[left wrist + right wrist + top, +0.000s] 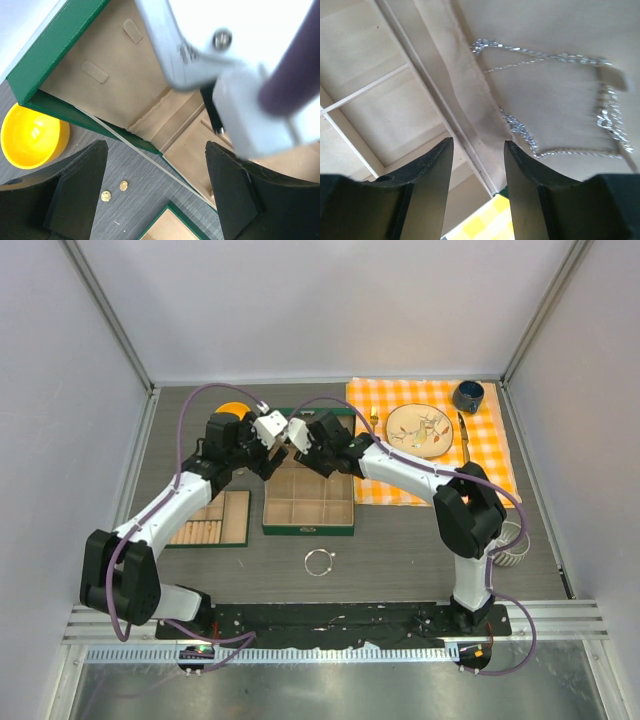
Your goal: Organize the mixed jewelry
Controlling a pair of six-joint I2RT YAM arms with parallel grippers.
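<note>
Right wrist view: my right claw [477, 150] stands apart, with nothing between its fingers.
Chain, place: the chain [555, 57] is draped on the beige lining of the lid [545, 95], just ahead of that claw and off to its right. Its nearest strand is close by my right-hand finger.
Chain, axis: the loop spreads from upper left to lower right, crosswise to my reach.
Left claw: my left claw [155, 155] is wide apart and empty. It hangs over the back corner of the box [308, 530], facing the right claw.
Studs: two studs [105, 196] lie on the table [135, 210] under the left claw, nearer its left finger. They are too small to show an axis.
Bangle: the bangle [319, 562] lies flat in front of the box, well apart from both claws. It is round, so it has no long axis.
Nearer arm: the right arm for the chain, the left for the studs.
Next, I judge: the right claw would have to shift rightward to straddle a strand.
</note>
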